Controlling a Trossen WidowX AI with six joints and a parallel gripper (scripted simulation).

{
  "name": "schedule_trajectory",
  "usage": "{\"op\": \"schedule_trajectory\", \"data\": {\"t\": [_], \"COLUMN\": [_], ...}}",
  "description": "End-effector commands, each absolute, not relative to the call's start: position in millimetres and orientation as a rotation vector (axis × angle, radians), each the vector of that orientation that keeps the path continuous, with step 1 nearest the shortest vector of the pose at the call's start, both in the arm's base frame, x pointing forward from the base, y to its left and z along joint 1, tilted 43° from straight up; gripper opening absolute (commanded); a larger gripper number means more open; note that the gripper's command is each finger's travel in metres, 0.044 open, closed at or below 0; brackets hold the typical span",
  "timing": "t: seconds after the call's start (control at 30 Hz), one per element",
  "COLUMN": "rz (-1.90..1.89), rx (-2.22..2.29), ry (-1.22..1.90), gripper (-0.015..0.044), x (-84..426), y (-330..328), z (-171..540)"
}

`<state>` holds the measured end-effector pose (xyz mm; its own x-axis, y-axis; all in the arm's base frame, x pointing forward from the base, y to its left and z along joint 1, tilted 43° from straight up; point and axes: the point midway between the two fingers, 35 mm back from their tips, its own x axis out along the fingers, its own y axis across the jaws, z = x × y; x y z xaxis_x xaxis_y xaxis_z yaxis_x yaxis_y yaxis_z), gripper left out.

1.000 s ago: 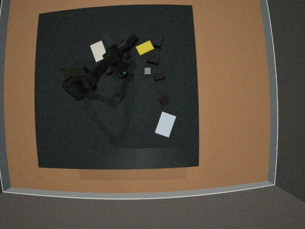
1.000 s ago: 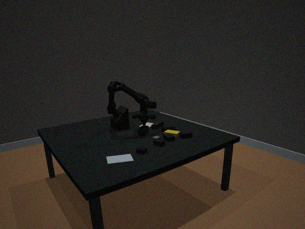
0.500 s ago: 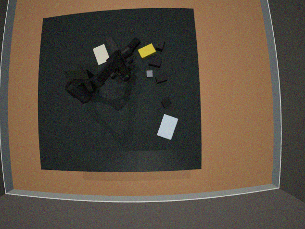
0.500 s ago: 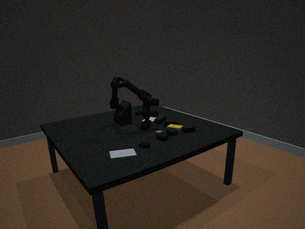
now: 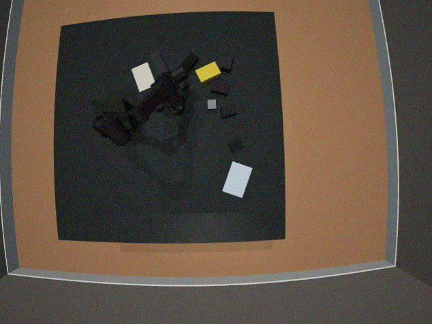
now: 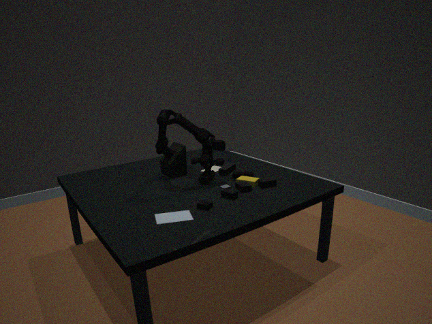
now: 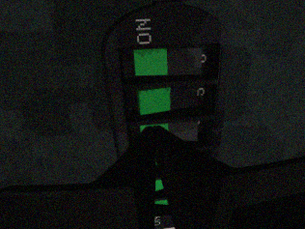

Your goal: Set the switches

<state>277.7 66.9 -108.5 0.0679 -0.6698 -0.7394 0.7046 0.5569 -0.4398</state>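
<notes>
The dark grey controller unit (image 5: pixel 180 109) (image 6: pixel 206 180) (image 7: pixel 164 28) sits on the bench with its switches facing up. In the wrist view, the word ON is at its far end, above the column of green ends. Two rockers, a far one (image 7: pixel 151 62) and the one after it (image 7: pixel 154 100), show whole; a third (image 7: pixel 183 130) is partly covered by the fingertips. The other rockers are mostly hidden. Which ends are pressed is hard to tell. The underside label is out of sight. My gripper (image 7: pixel 152 132) is shut and empty, its tips over or on the third rocker; contact is unclear.
A yellow block (image 5: pixel 208 71) (image 6: pixel 247 179), a small grey square (image 5: pixel 211 103) (image 6: pixel 225 186) and several dark modules lie to the right of the unit in the top view. A cream sheet (image 5: pixel 142 76) lies beside the arm; a white sheet (image 5: pixel 237 179) (image 6: pixel 174 216) lies farther off.
</notes>
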Motion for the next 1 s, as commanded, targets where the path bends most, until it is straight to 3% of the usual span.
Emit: {"op": "schedule_trajectory", "data": {"t": [0.0, 0.2, 0.4, 0.97], "rz": [-1.033, -1.032, -1.034, -1.034], "rx": [0.041, 0.039, 0.037, 0.036], "ry": [1.089, 1.089, 1.088, 1.087], "gripper": [0.0, 0.0, 0.0, 0.0], "x": [277.1, 274.9, 288.8, 290.8], "y": [81.7, 96.4, 64.7, 50.2], "z": [-93.7, -76.8, -47.3, -63.4]}}
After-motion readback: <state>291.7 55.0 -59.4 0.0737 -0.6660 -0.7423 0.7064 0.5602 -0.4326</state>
